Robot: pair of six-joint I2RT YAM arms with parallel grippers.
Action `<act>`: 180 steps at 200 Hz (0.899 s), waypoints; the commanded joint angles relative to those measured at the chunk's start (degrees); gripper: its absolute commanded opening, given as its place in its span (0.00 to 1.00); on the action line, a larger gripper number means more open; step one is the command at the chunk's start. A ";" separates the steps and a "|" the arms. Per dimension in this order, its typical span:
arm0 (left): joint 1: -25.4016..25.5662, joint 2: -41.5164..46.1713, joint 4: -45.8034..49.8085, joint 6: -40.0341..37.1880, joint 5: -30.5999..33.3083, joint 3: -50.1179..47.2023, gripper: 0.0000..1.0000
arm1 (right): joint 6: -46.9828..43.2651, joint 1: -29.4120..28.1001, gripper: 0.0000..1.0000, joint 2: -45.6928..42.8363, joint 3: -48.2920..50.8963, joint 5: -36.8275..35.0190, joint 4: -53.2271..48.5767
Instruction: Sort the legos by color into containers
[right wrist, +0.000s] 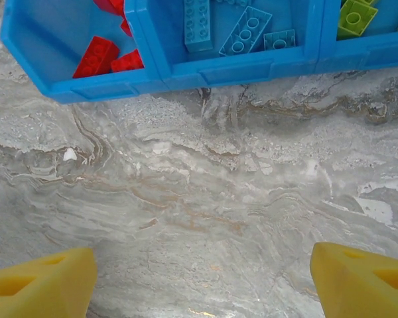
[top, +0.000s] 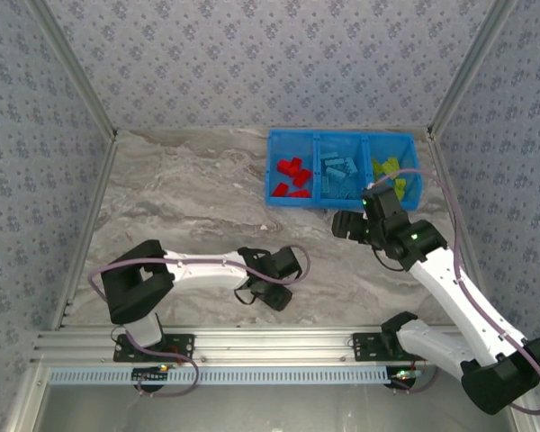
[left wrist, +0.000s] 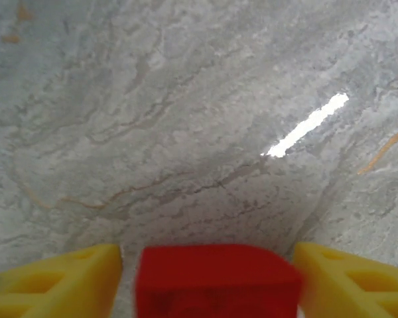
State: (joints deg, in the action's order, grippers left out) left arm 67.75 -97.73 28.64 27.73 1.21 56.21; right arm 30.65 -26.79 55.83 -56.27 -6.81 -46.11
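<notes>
Patterned walls (top: 252, 63) close in a grey marble table (top: 189, 198), with an aluminium rail (top: 252, 346) running along the bottom of the overhead frame. The left arm (top: 198, 265) lies low across the lower left. The right arm (top: 450, 279) climbs from the lower right corner, and its wrist covers the bottom right corner of the blue bin (top: 272, 166) in the upper right. The bin (right wrist: 239, 69) has three compartments side by side. The red bricks (top: 292, 171) (right wrist: 96, 56) lie in the left one, the light blue bricks (top: 339, 168) (right wrist: 245, 30) in the middle one and the lime green bricks (top: 387, 166) (right wrist: 357, 16) in the right one. The right gripper (top: 349, 225) (right wrist: 202, 255) hangs just below the bin's near wall, its yellow fingers (right wrist: 40, 281) spread wide with bare marble between them. The left gripper (top: 268, 292) (left wrist: 207, 255) sits at lower centre, well apart from the bin. Its fingers (left wrist: 60, 275) are closing on a single red brick (left wrist: 215, 278) on the table.
</notes>
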 commanded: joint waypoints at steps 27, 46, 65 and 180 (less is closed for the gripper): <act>0.60 0.43 -2.99 0.09 -2.68 -0.71 0.45 | 1.12 -1.29 0.86 -0.83 -0.34 1.56 -2.38; 0.48 3.87 -4.19 -0.25 -1.15 -1.45 0.43 | -0.33 -2.59 0.86 -1.46 0.62 6.98 -1.30; -0.96 7.41 -3.63 -2.34 1.27 -0.13 0.41 | -1.61 -3.56 0.86 -1.94 1.18 13.52 -0.50; -25.36 -16.28 -15.17 -19.43 2.04 42.11 0.40 | 1.36 -12.44 0.86 -7.47 1.37 15.45 2.06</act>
State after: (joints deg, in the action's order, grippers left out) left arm 45.41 -104.64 16.16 11.94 2.52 88.71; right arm 30.61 -38.30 49.65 -55.31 11.20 -43.24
